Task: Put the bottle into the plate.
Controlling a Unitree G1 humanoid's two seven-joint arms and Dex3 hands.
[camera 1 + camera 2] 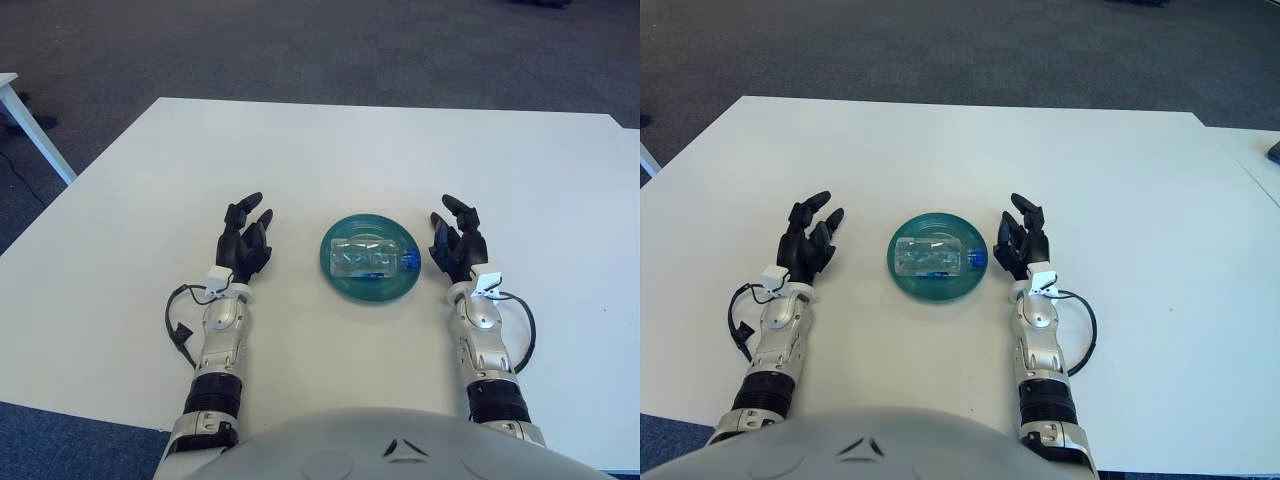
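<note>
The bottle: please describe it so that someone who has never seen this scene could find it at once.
On the white table, a round teal plate sits between the left hand and the right hand, both open. The bottle lies on its side in that plate. It is clear plastic with a blue cap toward the right hand, and it is the only thing in the plate.

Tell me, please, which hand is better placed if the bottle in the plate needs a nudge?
Right, probably. The bottle lies on its side in the green plate, blue cap toward the right hand, which shows just beside the plate's rim. The left hand shows farther away. Both hold nothing, fingers relaxed.
</note>
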